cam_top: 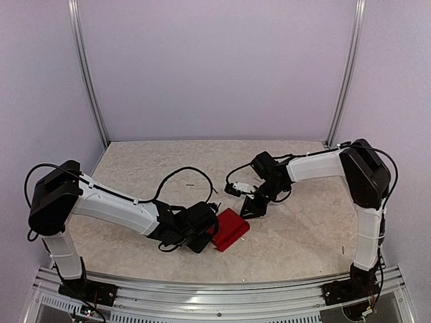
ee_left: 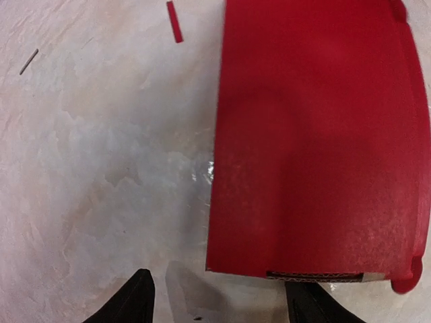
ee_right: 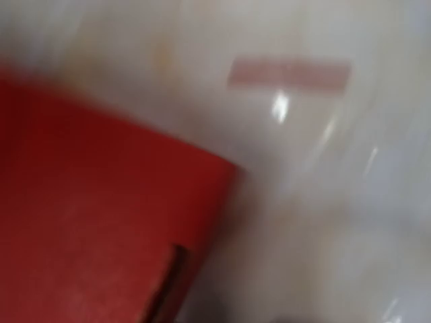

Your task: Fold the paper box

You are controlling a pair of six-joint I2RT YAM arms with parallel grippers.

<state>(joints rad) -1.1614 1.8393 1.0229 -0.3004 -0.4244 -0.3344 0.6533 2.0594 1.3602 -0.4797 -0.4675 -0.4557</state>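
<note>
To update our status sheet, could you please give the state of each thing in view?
paper box: flat on the table, not held
left claw: open, at the box's edge
right claw: by the box's far corner, open or shut unclear
red strip: loose on the table, apart from the box

The bench (cam_top: pixel 303 242) I work at is a pale, marbled slab, and on it, toward its near side, lies the red paper box (cam_top: pixel 229 229), with a small red strip (ee_left: pixel 174 21) and a thin dark sliver (ee_left: pixel 28 61) lying loose nearby.
</note>
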